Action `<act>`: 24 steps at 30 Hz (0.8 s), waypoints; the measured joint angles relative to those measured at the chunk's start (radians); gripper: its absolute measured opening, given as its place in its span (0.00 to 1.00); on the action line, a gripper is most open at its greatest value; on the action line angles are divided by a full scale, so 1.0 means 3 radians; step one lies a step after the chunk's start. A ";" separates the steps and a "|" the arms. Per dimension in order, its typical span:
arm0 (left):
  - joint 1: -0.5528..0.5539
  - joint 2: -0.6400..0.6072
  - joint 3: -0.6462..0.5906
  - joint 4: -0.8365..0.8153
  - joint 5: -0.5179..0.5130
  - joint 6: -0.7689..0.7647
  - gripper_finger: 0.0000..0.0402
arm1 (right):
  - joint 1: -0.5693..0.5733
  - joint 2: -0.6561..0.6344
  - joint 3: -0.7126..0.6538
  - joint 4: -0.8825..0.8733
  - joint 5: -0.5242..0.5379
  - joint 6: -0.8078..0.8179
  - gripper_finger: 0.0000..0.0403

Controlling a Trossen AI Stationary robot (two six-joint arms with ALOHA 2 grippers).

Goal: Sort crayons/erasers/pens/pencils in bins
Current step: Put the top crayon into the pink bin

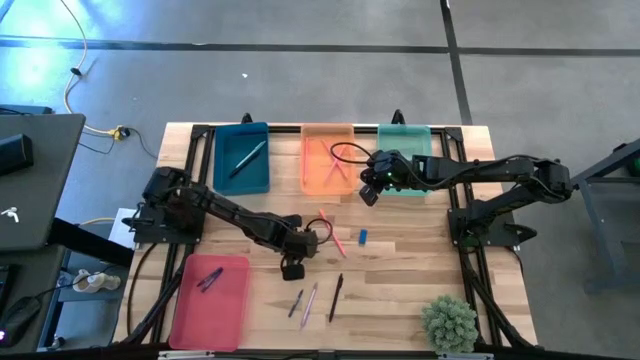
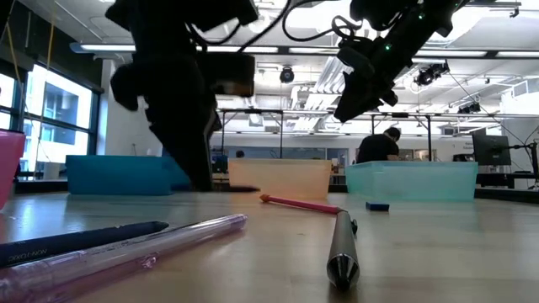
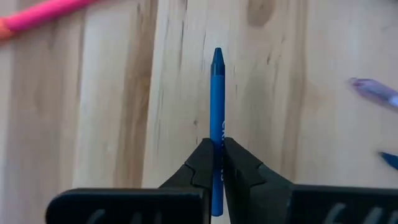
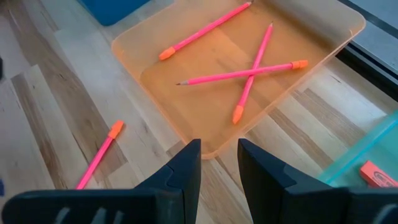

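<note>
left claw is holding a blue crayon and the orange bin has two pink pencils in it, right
Not quite. The left claw is shut on the blue crayon, but the orange bin holds three pink pencils, not two: two lie crossed and one lies apart. The right wrist view shows it.

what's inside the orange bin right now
Three pink pencils lie in the orange bin, two crossed. The right gripper hovers open at its edge, covering none.

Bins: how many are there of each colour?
teal bin: 1
orange bin: 1
mint bin: 1
pink bin: 1
Total: 4
</note>
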 joint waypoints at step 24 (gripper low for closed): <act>-0.0550 -0.1194 0.0018 -0.1110 -0.0480 -0.0671 0.00 | 0.0001 0.0000 0.0000 -0.0025 -0.0010 -0.0011 0.24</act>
